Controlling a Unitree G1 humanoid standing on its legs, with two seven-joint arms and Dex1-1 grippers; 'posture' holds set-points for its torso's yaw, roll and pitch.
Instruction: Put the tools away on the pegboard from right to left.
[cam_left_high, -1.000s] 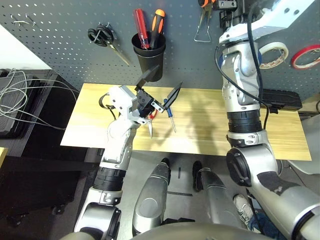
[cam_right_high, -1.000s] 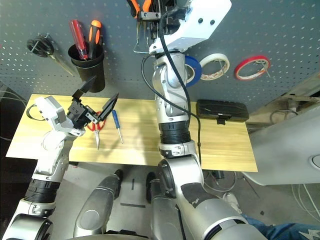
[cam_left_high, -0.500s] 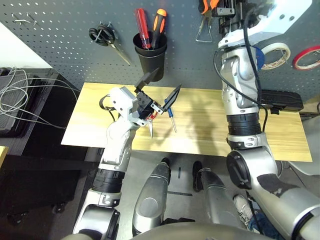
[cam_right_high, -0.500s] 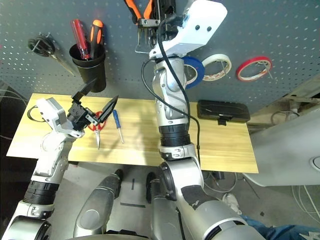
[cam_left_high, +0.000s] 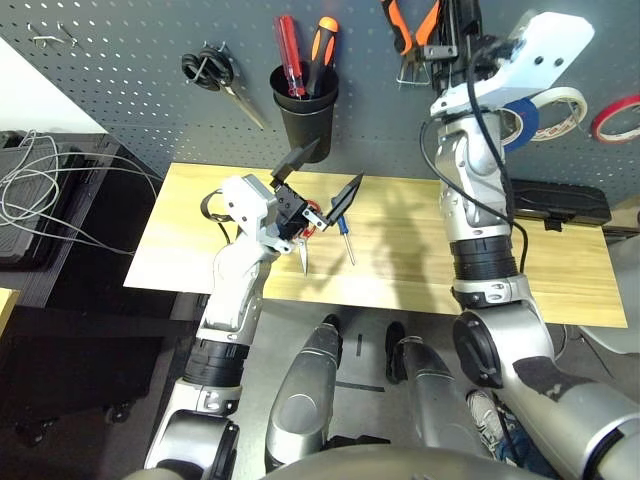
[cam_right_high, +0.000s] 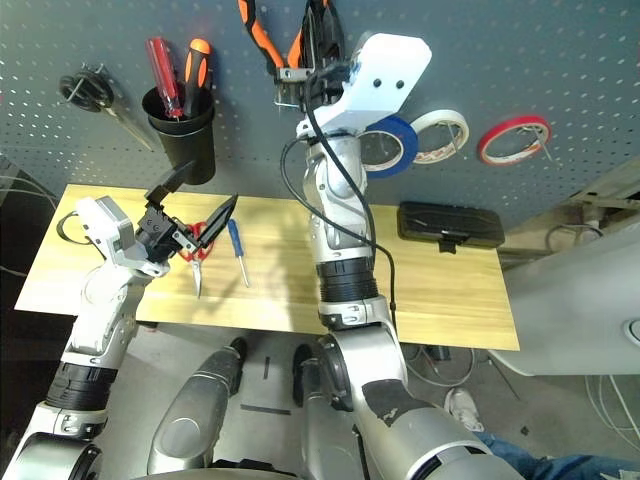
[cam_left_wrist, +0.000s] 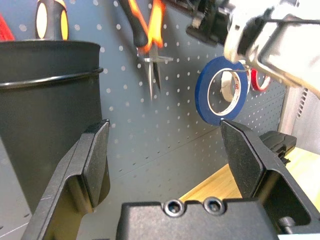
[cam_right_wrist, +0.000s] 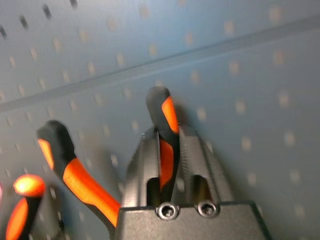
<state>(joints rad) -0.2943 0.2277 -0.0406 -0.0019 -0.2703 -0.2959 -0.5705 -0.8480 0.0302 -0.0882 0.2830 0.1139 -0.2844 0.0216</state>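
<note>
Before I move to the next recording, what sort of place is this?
Probably a workshop or robotics lab: tools hang on a pegboard, a wooden bench stands below, and loose cables lie off to the left.

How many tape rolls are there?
3: blue, white and red, all side by side on the pegboard, beyond the right arm.

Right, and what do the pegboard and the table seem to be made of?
The pegboard looks like smooth grey painted metal, with neat punched holes. The table seems wood or wood-effect laminate, pale yellow with a streaky grain.
</note>
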